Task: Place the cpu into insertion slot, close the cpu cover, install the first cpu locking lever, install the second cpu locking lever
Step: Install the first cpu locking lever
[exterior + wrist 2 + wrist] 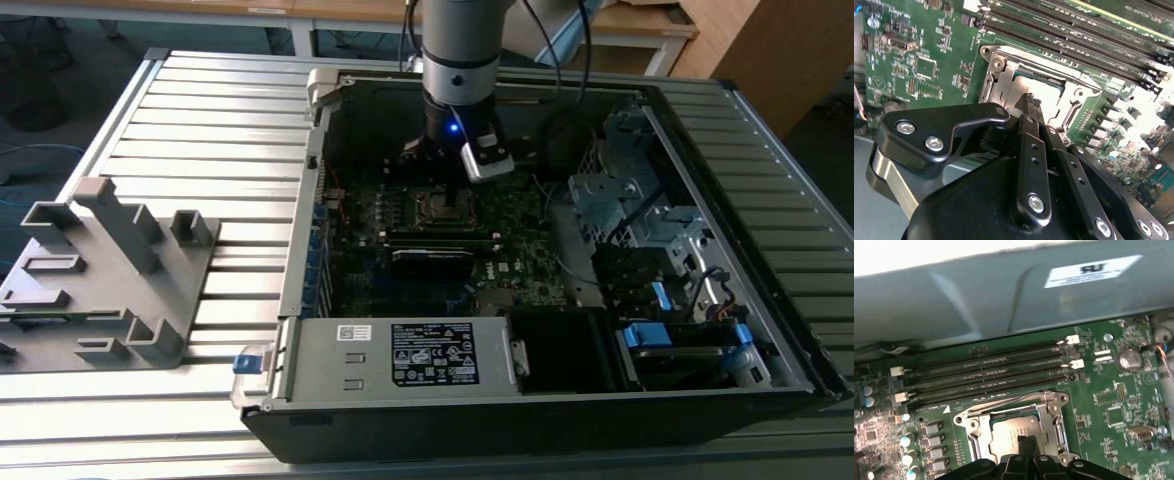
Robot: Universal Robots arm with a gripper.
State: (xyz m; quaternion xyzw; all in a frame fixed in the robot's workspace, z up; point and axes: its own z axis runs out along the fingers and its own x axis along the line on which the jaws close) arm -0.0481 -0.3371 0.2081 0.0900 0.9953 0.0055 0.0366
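Observation:
The cpu [1010, 432] lies flat in the insertion slot [445, 206] on the green motherboard, its grey top [1046, 90] showing. The silvery cpu cover [1052, 416] lies down around it as a frame [999, 82], with the chip seen through its window. A thin metal locking lever [1004, 402] runs along the socket's side next to the memory slots. My gripper [1027, 444] hangs just above the chip's near edge. Its black fingers are pressed together [1030, 102] with nothing between them. In the exterior view the gripper [447, 162] stands over the socket inside the open case.
Long black memory slots [984, 372] run beside the socket. The grey case wall [1004, 290] rises behind them. A black module [434, 258], power supply [400, 355] and drive cage [627, 200] crowd the case. A grey fixture [107, 270] stands on the slatted table.

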